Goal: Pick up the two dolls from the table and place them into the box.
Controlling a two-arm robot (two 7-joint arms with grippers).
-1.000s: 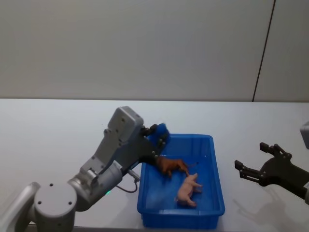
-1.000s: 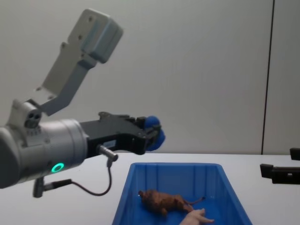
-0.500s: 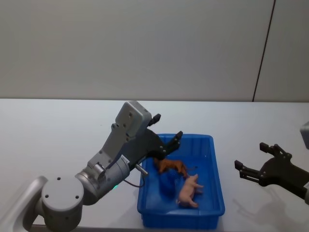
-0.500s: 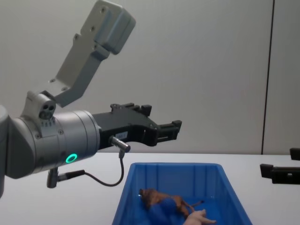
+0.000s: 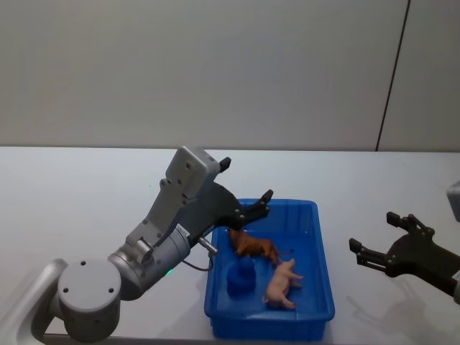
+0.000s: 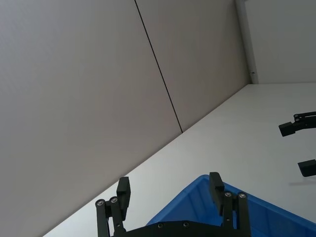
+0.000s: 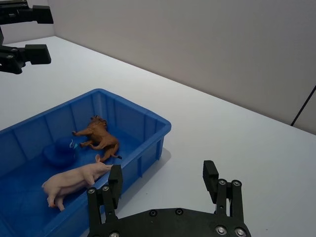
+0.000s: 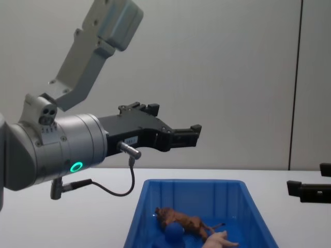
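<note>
The blue box (image 5: 325,253) stands at the table's near edge, and three dolls lie inside it. A brown lion (image 5: 253,246) rests at the far end. A blue round-headed figure (image 5: 241,277) lies by the left wall and a pale pink figure (image 5: 282,282) on the right. All three show again in the right wrist view: lion (image 7: 98,138), blue figure (image 7: 58,152), pink figure (image 7: 74,180). My left gripper (image 5: 245,181) hangs open and empty above the box's far left corner (image 8: 176,120). My right gripper (image 5: 374,231) stands open over the table to the right of the box.
The white table (image 5: 86,187) stretches out on both sides of the box, with a plain wall behind it. My left arm's grey body (image 5: 154,237) reaches along the box's left side.
The left gripper opened and let go of the blue figure, which dropped into the box beside the lion. The gripper then rose a little. The right arm stayed still.
</note>
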